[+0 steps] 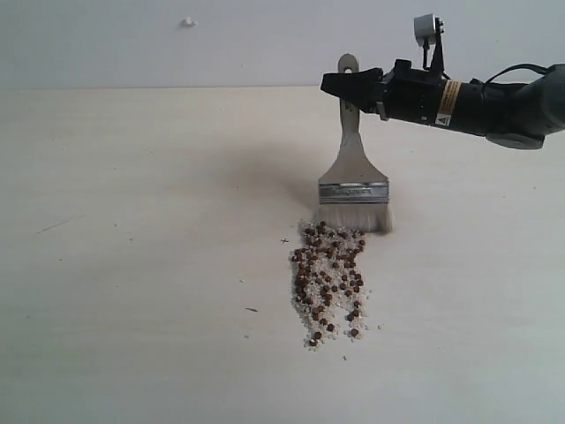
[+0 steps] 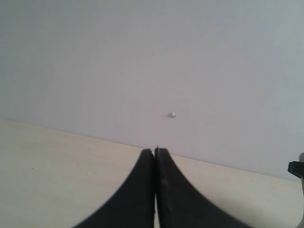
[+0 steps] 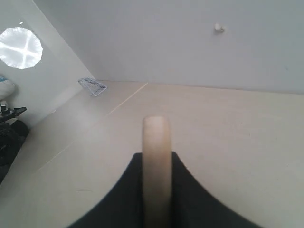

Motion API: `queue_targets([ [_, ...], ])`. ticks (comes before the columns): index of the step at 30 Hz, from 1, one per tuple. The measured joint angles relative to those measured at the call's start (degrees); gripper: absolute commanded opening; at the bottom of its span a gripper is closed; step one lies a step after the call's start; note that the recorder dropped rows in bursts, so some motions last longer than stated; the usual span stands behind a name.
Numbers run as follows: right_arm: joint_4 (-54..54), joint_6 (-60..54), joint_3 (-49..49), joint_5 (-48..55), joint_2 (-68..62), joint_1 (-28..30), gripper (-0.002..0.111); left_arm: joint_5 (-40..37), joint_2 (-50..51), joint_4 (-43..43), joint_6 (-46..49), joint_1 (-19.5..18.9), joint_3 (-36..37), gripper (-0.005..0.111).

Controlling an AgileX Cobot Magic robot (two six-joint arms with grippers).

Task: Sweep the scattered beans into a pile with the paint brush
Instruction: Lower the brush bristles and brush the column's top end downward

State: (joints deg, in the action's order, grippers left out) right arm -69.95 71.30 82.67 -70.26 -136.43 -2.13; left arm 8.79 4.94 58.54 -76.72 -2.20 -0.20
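Beans (image 1: 328, 278) in a strip, paint brush (image 1: 353, 188) bristles touching them, right gripper (image 1: 342, 86) grasping the brush, left gripper (image 2: 155, 159) clenched

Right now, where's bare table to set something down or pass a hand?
Free: the table left of the beans, back to the wall; the strip right of them, under the arm of the right gripper; the near band in front of the pile. Crowded: centre-right, where the paint brush stands bristles-down at the pile's far end.

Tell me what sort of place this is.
Likely a robot test bench: a pale wooden tabletop against a plain white wall, and the right hand holding a paint brush at scattered beans.
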Motion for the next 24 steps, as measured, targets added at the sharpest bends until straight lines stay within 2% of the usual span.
queue_targets([
  [10,-0.6,-0.4,0.0,0.0,0.0,-0.4,0.0,0.0,0.0,0.0,0.0,0.0,0.0,0.0],
  [24,-0.7,-9.3,0.0,0.4,4.5,-0.5,0.0,0.0,0.0,0.0,0.0,0.0,0.0,0.0],
])
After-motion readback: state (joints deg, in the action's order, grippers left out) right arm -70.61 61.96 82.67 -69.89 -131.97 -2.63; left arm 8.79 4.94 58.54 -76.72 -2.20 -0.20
